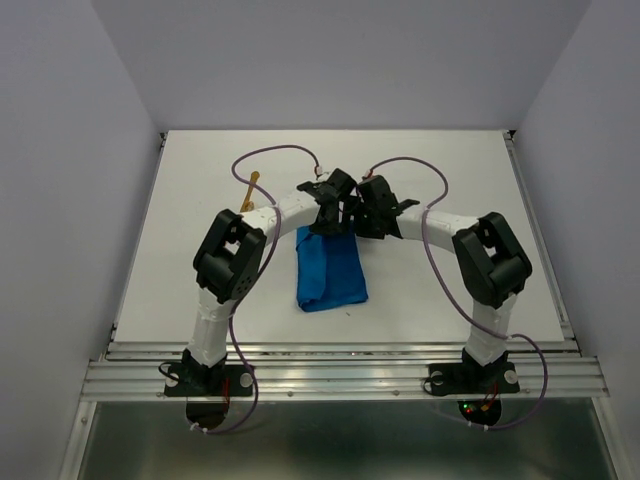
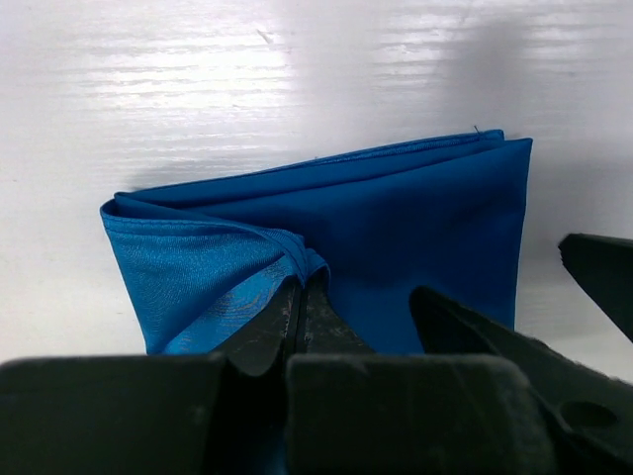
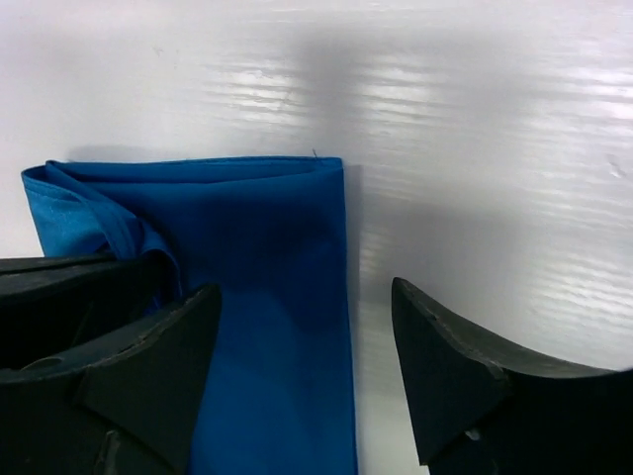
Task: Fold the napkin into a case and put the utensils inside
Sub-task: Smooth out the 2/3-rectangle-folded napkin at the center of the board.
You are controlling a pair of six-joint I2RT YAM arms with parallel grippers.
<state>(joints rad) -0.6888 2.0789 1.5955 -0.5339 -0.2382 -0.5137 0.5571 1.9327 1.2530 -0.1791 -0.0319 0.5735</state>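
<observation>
The bright blue napkin (image 1: 332,280) lies folded into a narrow rectangle in the middle of the table. My left gripper (image 1: 330,222) is at its far end, shut on a pinched-up fold of the top layer (image 2: 300,287), which rises off the rest of the napkin (image 2: 415,218). My right gripper (image 1: 368,222) hovers just beside it, open (image 3: 305,287), with the napkin's right edge (image 3: 267,228) between its fingers and nothing held. One golden utensil (image 1: 250,192) lies at the far left, partly behind the left arm.
The white table (image 1: 450,180) is closed in by pale walls on the left, right and back. A metal rail (image 1: 340,370) runs along the near edge by the arm bases. Purple cables (image 1: 275,150) loop above both arms.
</observation>
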